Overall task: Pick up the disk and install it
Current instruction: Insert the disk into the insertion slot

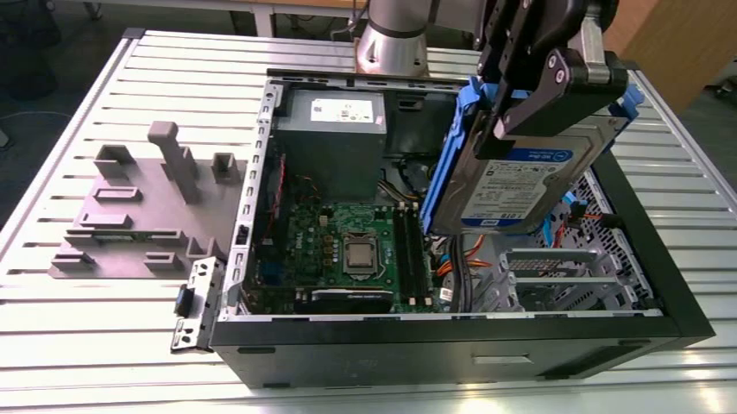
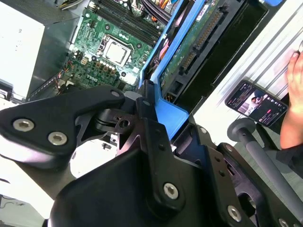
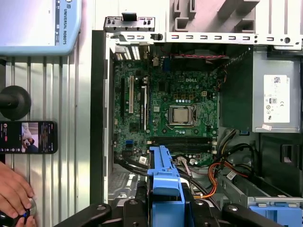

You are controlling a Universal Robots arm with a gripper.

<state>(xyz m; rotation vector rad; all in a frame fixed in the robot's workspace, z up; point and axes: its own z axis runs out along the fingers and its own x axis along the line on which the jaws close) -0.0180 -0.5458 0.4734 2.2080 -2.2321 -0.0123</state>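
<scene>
The disk (image 1: pixel 519 185), a silver hard drive with a white-and-blue label and blue rails, hangs tilted on edge above the right half of the open computer case (image 1: pixel 461 336). My gripper (image 1: pixel 524 121) is shut on it from above, its black fingers clamping the blue rails. In the second wrist view the disk (image 2: pixel 189 47) shows its green circuit side and blue rail, held in the gripper (image 2: pixel 151 123). In the first wrist view the blue rail (image 3: pixel 165 184) sits between the gripper's black links over the motherboard (image 3: pixel 175 113).
Inside the case are the motherboard (image 1: pixel 345 241), a grey power supply (image 1: pixel 334 129) and a metal drive cage (image 1: pixel 564 276). A grey fixture (image 1: pixel 127 216) lies on the slatted table at the exterior view's left. A phone (image 3: pixel 28 137) and a person's hand (image 3: pixel 14 194) are beside the case.
</scene>
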